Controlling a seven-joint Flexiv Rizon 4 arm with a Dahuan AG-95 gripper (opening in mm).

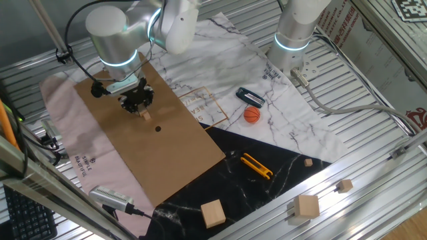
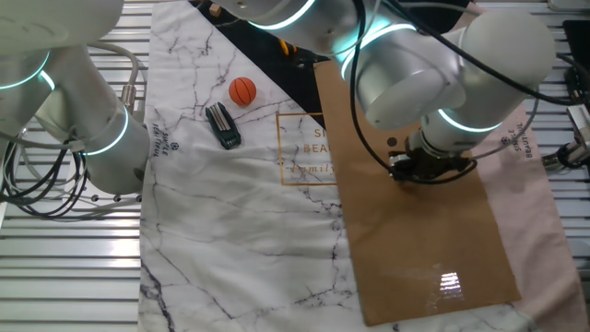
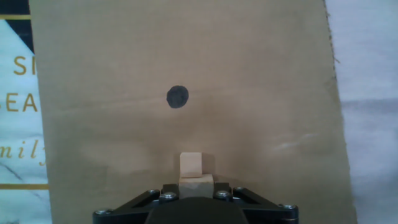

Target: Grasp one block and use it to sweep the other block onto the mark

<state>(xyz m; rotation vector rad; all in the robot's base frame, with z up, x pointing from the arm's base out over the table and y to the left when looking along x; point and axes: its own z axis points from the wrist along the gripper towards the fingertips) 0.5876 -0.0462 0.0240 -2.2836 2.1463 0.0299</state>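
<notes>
Brown cardboard beneath narrow fingers clamping one block, touching the other block.

The arm has thick, rounded segments in glossy white and grey, with glowing cyan rings at the joints. A black cable loops beside it. The hand is black, with silver screws.

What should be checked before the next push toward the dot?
1. Held block gripped in the end effector: ok.
2. Free block directly ahead of the held one, touching it: ok.
3. Dot visible and uncovered: ok.
4. Free block in line with the dot: not ok, dot sits slightly left.
5. Cardboard bare between block and dot: ok.
6. Held block's height above the cardboard: cannot tell.
</notes>
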